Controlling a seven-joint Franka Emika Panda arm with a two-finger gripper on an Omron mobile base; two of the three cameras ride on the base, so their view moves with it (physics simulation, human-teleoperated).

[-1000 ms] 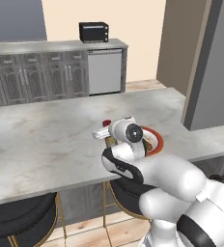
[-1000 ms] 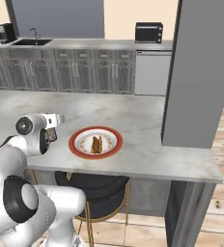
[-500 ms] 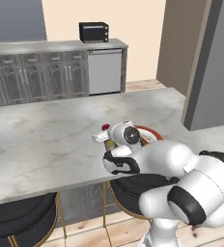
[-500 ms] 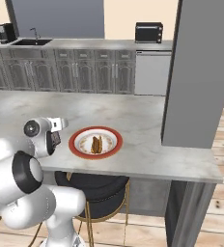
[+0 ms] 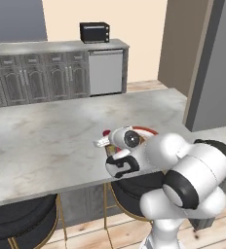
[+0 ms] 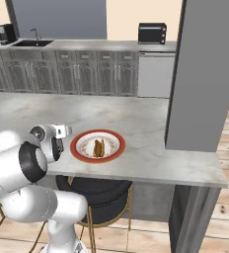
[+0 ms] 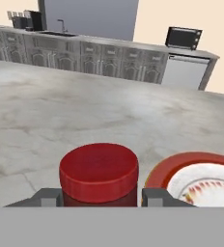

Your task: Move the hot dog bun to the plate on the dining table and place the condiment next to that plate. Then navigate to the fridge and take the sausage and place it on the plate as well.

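We saw the gripper pinching the condiment, a finger on each side below its red cap, over the dining table just beside the plate. We noted the hot dog bun lying on that plate's white centre.

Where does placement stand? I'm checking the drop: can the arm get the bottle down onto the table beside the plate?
Probably yes. The tool grips the bottle right beside the plate, and nothing seems to lie between the bottle and the table to block setting it down.
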